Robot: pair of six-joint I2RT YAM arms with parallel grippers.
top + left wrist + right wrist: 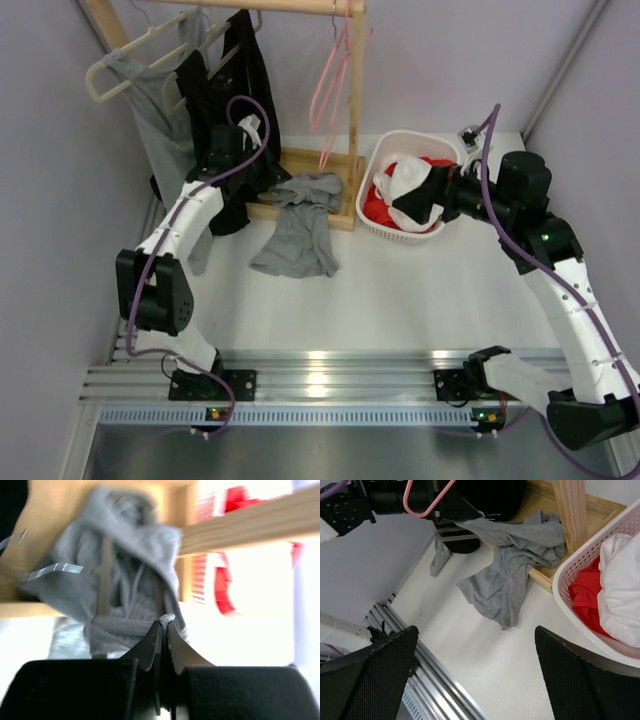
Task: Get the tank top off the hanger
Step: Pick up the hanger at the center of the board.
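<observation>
Now left tool pinched together on gray tank top hem; garment trails rightward over rack base; right tool spread apart, farther.

Looking steeply down in the top external view from above and behind both arm bases, facing away from them across the whole table, standing far enough back to be framing the wooden rack and the white basket together. Riding low and very close in the left wrist view, peering forward over the pinched left gripper at the grey tank top, blurring everything nearby. Hanging higher in the right wrist view, tilting down between the wide-apart fingers of the right gripper, facing leftward across the table. Sharing the grey tank top, the wooden rack and the white basket across all three views.
</observation>
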